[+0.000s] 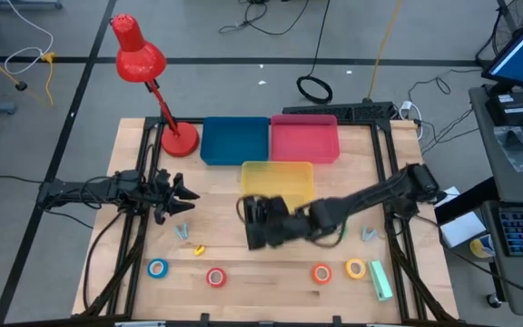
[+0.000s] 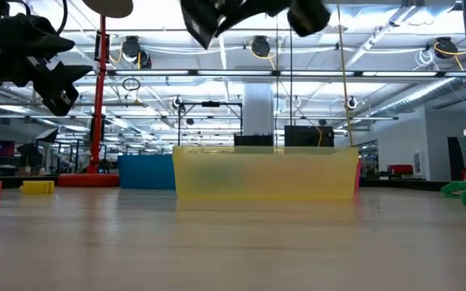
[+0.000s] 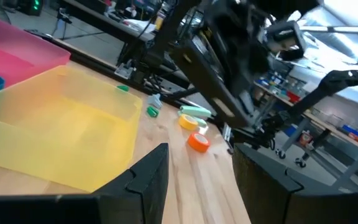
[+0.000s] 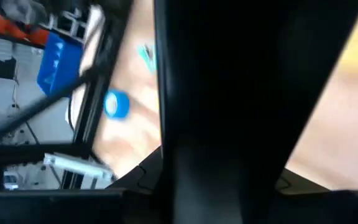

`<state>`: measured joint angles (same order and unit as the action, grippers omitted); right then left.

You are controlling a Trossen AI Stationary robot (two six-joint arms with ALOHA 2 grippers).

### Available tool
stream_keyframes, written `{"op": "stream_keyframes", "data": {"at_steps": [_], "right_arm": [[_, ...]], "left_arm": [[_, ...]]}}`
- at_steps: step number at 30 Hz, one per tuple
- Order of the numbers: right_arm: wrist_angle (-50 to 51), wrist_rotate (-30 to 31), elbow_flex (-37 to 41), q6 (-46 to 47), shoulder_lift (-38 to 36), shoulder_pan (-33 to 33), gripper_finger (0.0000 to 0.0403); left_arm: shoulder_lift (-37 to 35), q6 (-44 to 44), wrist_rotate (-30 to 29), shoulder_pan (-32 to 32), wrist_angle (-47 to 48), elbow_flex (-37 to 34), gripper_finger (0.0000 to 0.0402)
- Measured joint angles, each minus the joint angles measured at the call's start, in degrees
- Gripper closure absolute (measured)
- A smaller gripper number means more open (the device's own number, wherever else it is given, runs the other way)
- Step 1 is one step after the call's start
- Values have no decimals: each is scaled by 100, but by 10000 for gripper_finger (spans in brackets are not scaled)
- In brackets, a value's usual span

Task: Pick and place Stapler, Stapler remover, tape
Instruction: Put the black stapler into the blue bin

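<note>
The table (image 1: 271, 272) is pale wood on a black frame, standing on grey floor with cables trailing behind it; the low view looks into a large hall with ceiling lights and racks. A red desk lamp (image 1: 143, 64) stands at the far left corner, beside a blue bin (image 1: 234, 141), a pink bin (image 1: 305, 138) and, nearer, a yellow bin (image 1: 280, 175). No writing can be read anywhere. Along the near edge lie the blue tape (image 1: 157, 268), red tape (image 1: 215, 277), orange tape (image 1: 321, 272) and yellow tape (image 1: 355, 269), with a green stapler (image 1: 381, 280) just beside the yellow roll. The left end effector (image 1: 187, 193) hovers left of the yellow bin, fingers spread, holding nothing. The right end effector (image 1: 248, 222) hangs at the yellow bin's near edge; it grips something, I cannot tell what.
</note>
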<state>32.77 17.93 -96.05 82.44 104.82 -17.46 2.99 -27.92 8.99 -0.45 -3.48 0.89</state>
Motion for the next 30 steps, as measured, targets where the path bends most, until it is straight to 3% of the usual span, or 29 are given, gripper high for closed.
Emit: {"op": "stream_keyframes", "data": {"at_steps": [4, 15, 23, 30], "right_arm": [[-35, -36, 0, -948, -183, 575, 281], [-278, -1618, 0, -3558, -228, 2400, 281], [-311, -1847, 0, -5041, -226, 3353, 281], [-568, -1976, 0, -5990, -104, 3716, 281]], "left_arm": [[2, -70, -217, -1, -28, 0, 224], [-1, -126, -1234, -1, -116, 0, 224], [-1, -385, -2213, -2, -334, 0, 224], [-1, -389, -2723, 0, -488, 0, 224]]}}
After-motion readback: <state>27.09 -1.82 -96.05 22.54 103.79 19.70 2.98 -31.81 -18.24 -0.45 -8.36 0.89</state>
